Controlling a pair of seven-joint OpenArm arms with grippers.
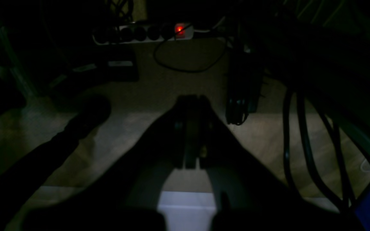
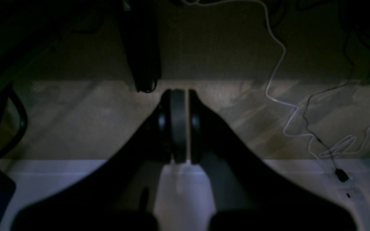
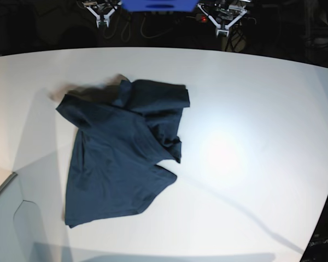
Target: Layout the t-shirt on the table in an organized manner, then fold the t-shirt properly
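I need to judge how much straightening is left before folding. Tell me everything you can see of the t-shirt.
The t-shirt is dark navy, plain soft cloth, lying crumpled on the white table, toward its left half in the base view. Its lower part spreads fairly flat toward the near edge, hem skewed. The upper part is bunched and folded over itself, with one flap doubled across the middle, and one sleeve sticks out at the far left. Only the table touches it; no gripper is near it.

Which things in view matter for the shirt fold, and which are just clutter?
For the job:
- t-shirt, crumpled, partly folded over itself
- table
- left claw, shut, off the table edge
- right claw, shut, off the table edge

Lying about:
- power strip with a red light, on the floor
- white cable on the floor
- black cables
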